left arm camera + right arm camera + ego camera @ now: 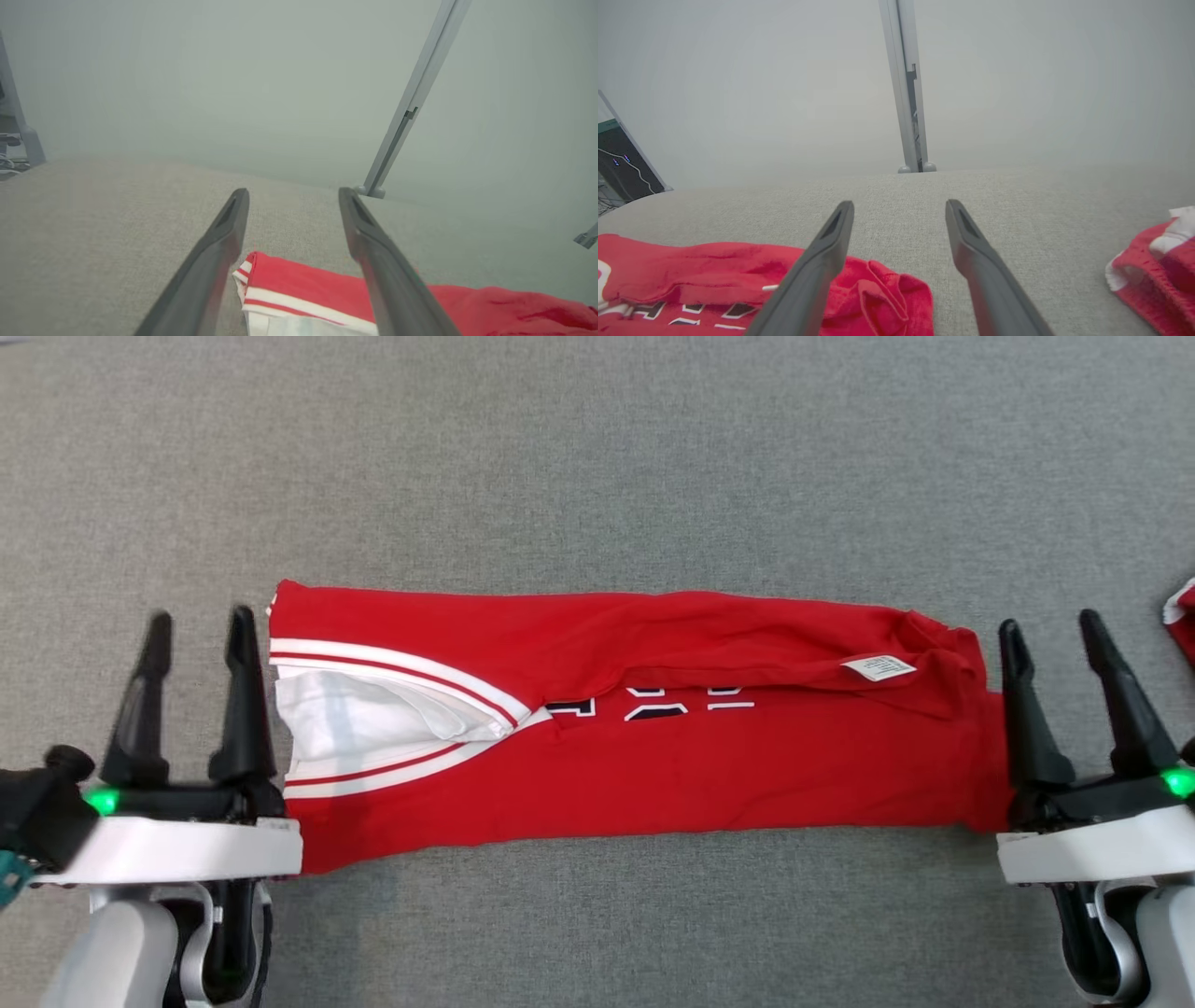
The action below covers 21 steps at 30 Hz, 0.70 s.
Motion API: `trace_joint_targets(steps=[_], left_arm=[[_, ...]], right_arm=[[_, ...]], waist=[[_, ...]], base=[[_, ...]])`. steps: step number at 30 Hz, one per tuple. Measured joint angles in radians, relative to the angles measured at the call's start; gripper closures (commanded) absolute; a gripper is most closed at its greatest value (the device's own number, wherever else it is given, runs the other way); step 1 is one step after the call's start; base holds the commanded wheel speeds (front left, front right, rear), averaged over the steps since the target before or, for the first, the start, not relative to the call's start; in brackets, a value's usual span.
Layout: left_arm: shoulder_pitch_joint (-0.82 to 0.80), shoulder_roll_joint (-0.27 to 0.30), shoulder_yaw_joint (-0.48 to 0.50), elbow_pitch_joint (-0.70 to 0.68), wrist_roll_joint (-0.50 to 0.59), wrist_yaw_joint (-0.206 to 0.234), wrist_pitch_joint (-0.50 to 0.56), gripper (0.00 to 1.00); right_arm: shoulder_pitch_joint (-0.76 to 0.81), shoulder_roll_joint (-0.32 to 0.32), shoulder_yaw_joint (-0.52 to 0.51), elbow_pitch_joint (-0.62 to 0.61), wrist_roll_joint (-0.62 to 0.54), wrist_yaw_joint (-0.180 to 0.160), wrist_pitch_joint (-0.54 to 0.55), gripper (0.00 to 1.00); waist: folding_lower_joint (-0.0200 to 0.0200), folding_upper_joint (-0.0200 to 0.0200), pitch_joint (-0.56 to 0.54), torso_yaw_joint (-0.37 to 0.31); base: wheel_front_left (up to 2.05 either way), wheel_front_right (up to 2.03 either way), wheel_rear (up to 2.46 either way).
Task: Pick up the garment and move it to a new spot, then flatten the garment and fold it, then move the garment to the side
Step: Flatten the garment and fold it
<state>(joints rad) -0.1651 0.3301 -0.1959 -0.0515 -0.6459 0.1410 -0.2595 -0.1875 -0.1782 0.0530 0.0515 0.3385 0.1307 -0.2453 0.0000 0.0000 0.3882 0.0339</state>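
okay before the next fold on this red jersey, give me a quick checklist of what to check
1. Left gripper open, nothing clamped: ok.
2. Right gripper open, nothing clamped: ok.
3. Red jersey lies as one long strip between the two grippers: ok.
4. Jersey's right end smooth: not ok, it is bunched near the white label.
5. Second red garment apart from the jersey: ok, grey table shows between them.
6. Fingers lifted off the cloth: ok.

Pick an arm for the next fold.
Left, probably: a corner of the garment lies just right of the open fingers of the left gripper; the right gripper sits mostly beside the other end.
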Motion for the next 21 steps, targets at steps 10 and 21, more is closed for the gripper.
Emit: trace_joint_targets(steps=[10,21], left_arm=[[0.001,-0.092,0.151,-0.059,0.235,-0.073,-0.001,0.0],[0.092,-0.106,0.165,0.029,0.31,-0.131,-0.001,0.0]], right_arm=[[0.051,0.07,-0.092,-0.115,-0.113,0.0,0.065,0.0],[0.118,0.094,-0.116,-0.114,-0.128,0.0,0.095,0.0]], waist=[[0.0,0.0,-0.054,0.002],[0.0,0.0,-0.087,0.007]], base=[[0.0,0.0,0.0],[0.0,0.0,0.0]])
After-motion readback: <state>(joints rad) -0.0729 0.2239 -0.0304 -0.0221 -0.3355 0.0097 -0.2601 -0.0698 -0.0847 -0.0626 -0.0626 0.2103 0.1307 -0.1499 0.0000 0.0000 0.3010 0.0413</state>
